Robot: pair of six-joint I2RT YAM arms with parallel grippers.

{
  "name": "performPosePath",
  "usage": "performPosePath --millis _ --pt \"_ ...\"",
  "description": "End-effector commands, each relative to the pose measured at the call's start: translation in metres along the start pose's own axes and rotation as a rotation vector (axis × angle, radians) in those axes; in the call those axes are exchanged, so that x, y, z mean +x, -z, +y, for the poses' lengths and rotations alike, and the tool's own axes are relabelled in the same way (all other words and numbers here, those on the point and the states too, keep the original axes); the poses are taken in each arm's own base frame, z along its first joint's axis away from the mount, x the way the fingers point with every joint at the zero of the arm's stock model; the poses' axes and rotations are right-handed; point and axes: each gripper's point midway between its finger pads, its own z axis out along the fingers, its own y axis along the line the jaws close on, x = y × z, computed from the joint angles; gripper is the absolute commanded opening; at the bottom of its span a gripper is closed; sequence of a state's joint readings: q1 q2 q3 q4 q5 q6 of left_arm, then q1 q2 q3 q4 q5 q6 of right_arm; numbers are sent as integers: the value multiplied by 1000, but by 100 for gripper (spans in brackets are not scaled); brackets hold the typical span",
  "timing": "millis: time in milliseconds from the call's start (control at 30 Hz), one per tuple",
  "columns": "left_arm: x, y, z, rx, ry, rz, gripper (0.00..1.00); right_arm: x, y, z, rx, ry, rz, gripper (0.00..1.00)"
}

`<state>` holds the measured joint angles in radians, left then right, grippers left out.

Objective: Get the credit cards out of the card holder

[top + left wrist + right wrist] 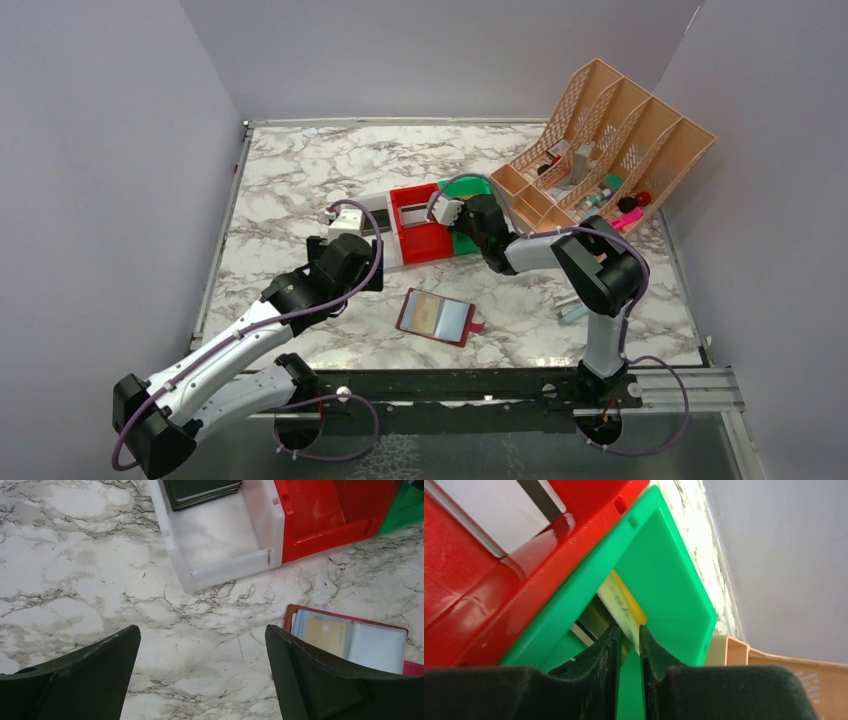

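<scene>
while the card holder point(437, 317) lies open on the marble table point(300, 170), a gold card point(624, 605) stands in the green bin point(664, 580), its end between the nearly closed fingertips of the right gripper point(629, 630); whether they pinch it i cannot tell. the left gripper point(202, 630) hangs spread wide, empty.

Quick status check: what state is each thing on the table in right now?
card holder, lying open, pocketed card not yet out.
left gripper, wide open, empty.
right gripper, jaws barely apart around gold card in green bin; grip unclear.
white bin, holds black cards.
red bin, holds striped card.
</scene>
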<state>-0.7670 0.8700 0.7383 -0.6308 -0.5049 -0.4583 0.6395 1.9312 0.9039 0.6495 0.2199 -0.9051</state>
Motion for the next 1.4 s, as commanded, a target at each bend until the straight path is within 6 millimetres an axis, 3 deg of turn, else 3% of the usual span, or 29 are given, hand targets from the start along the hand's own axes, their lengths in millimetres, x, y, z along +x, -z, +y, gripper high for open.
performPosePath --millis 0,300,467,633,733,800,833,967,1033,1167,1367 --pt "-5 2 -3 18 -2 -9 99 1 -2 -3 0 -35 28 26" --pt "-2 0 -4 22 -9 2 99 -13 7 -12 14 -153 -25 29" --pt "-2 0 -5 23 -11 5 99 -17 11 -28 76 -241 -23 30" --pt "-1 -1 -5 23 -14 12 99 -33 34 -54 143 -446 -72 30" --pt "0 -2 -7 26 -18 19 99 -40 55 -67 164 -694 -53 38" --pt "1 -3 -7 25 -20 23 99 -44 68 -56 103 -901 9 54" --pt "0 -3 -7 25 -21 23 99 -47 75 -43 34 -995 52 57" --pt "-4 -2 -4 12 -14 7 99 -74 108 18 -303 -1288 108 55" --pt "-8 1 -1 7 0 -11 99 -85 125 40 -384 -1398 90 54" --pt "-14 6 5 -6 32 -51 99 -91 146 77 -316 -1463 150 56" --pt "-20 13 11 -14 63 -92 99 -91 178 127 -70 -1384 334 57"
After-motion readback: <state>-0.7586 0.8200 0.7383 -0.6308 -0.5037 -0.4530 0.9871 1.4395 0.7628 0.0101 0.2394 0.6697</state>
